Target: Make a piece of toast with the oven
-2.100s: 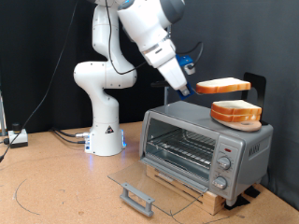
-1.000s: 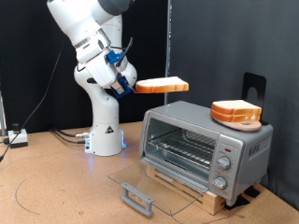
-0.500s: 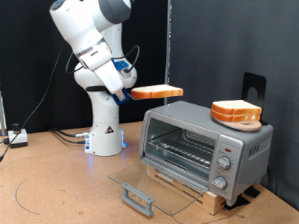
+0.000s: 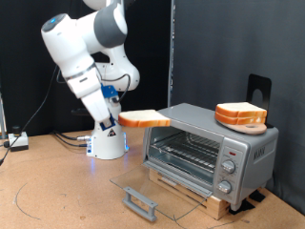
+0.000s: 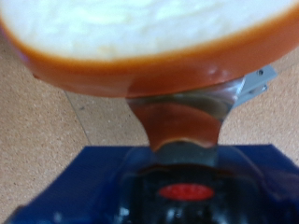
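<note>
The piece of toast hangs flat in the air just to the exterior view's left of the oven, near the height of its roof. My gripper is shut on the handle of a spatula that carries the slice. The oven's glass door lies folded down with its grey handle at the front, and the wire rack inside shows bare. In the wrist view the piece of toast fills the top part of the frame, pale face and orange crust, with the spatula's metal blade reaching under it.
A thicker stack of bread slices rests on the oven's roof at the exterior view's right. The oven stands on a wooden board. The robot's white base is behind, left of the oven. Cables lie at the far left.
The arm has carried the slice from above the oven leftward and then down, so it now hangs lower, level with the oven's top edge. The stack on the roof has not moved.
</note>
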Motion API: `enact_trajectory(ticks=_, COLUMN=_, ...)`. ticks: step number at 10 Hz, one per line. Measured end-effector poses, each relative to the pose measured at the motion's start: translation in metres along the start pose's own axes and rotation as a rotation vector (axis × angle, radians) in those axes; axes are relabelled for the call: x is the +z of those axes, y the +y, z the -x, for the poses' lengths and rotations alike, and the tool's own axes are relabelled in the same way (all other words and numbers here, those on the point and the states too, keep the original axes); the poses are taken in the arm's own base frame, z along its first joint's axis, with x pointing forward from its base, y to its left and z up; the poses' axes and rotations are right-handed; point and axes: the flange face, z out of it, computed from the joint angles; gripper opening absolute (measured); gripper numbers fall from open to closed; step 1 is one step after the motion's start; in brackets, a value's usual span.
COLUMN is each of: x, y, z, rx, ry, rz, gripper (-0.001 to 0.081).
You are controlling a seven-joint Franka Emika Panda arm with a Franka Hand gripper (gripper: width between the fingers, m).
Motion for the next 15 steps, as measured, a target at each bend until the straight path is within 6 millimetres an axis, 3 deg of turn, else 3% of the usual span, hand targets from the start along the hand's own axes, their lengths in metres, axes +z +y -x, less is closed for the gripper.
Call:
enact_trajectory(ticks=4, x=0.011, y=0.006, z=0.002, rx=-0.039, ry=-0.04, rz=0.015, gripper=0.041)
enact_trajectory(ticks=8, x=0.047, y=-0.001, z=-0.005, rx=-0.105, ry=-0.121, rz=0.077, gripper=0.041)
enact_trajectory(ticks=12, x=0.078, y=-0.039, z=-0.039, rx=-0.203, ry=-0.128, rz=0.106, gripper=0.041)
enact_trajectory(ticks=15, x=0.094, y=-0.078, z=-0.05, rx=-0.261, ry=-0.139, rz=0.123, gripper=0.041)
